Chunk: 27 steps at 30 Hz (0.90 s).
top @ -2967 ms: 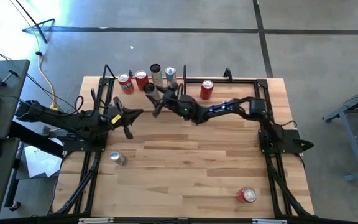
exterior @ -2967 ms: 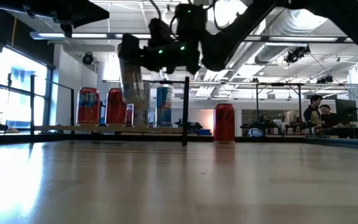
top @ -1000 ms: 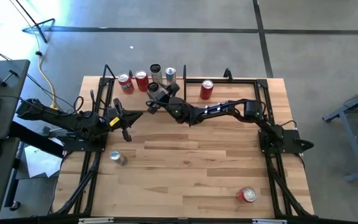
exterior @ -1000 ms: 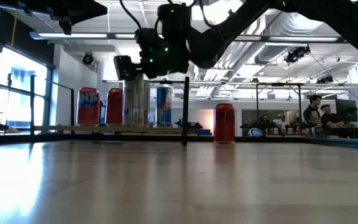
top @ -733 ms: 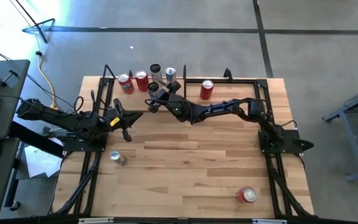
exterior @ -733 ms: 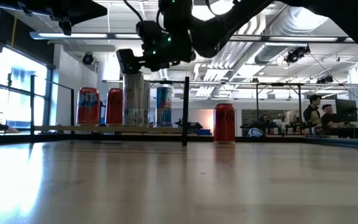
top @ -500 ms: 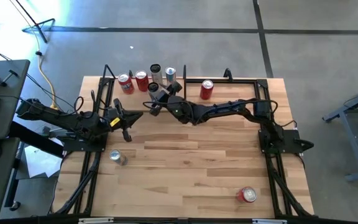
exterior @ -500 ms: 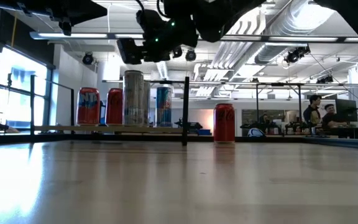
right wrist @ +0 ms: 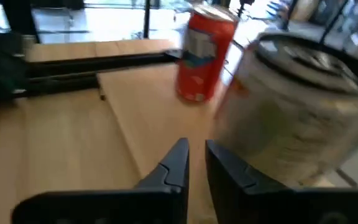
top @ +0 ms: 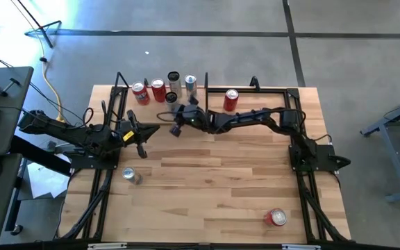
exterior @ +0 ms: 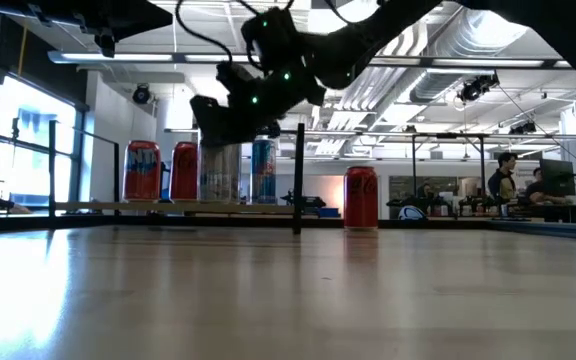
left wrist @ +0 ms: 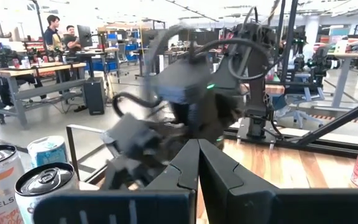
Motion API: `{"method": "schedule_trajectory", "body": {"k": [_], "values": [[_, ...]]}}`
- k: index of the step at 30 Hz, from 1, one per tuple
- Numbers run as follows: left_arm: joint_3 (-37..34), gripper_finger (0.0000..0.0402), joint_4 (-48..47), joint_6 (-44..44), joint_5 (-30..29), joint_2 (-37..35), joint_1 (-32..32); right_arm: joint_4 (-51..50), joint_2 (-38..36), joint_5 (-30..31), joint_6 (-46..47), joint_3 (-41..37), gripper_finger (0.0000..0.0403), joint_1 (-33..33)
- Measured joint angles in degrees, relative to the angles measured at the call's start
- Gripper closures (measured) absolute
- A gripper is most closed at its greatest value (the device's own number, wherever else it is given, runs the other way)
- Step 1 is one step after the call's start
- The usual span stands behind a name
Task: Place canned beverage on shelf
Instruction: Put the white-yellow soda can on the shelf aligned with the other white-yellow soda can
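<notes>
Your right gripper [right wrist: 194,163], fingers nearly together, holds nothing; the can [right wrist: 284,106] on the shelf [top: 155,101] (rigid, slick) wants a mid-wall grip.

The shelf [top: 160,104] is a pale wood platform with a black frame at the counter's far edge. Five cans stand upright on it: two red cans [top: 149,91], a dark-topped can [top: 173,78], a silver can [top: 190,84] and a grey can [top: 171,98] nearest the front.
</notes>
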Motion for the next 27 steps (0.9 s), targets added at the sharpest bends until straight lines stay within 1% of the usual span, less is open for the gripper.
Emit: {"method": "schedule_trajectory", "body": {"k": [5, 10, 16, 19, 24, 27], "values": [[0.0, 0.0401, 0.0, 0.0, 0.0, 0.0, 0.0, -0.5, 0.9, 1.0, 3.2, 0.0, 0.0398, -1.7], [0.0, 0.0402, 0.0, 0.4, 0.0, 0.0, 0.0, -0.3, 0.9, 6.5, 3.0, 0.0, 0.0396, -1.5], [0.0, 0.0401, 0.0, 0.4, 0.0, 0.0, 0.0, -0.8, 0.8, 6.7, 1.3, 0.0, 0.0401, -1.4], [0.0, 0.0402, -0.1, 0.4, 0.0, 0.0, 0.0, -3.9, -0.4, 6.8, 0.2, 0.0, 0.0402, -1.2], [0.0, 0.0401, -0.2, 0.4, 0.0, 0.0, 0.0, -13.1, -3.6, 8.2, 0.6, 0.0, 0.0402, -1.2], [0.0, 0.0402, -0.1, 0.4, 0.0, 0.0, 0.0, -12.5, -3.8, 9.0, 1.0, 0.0, 0.0403, -1.7]]}}
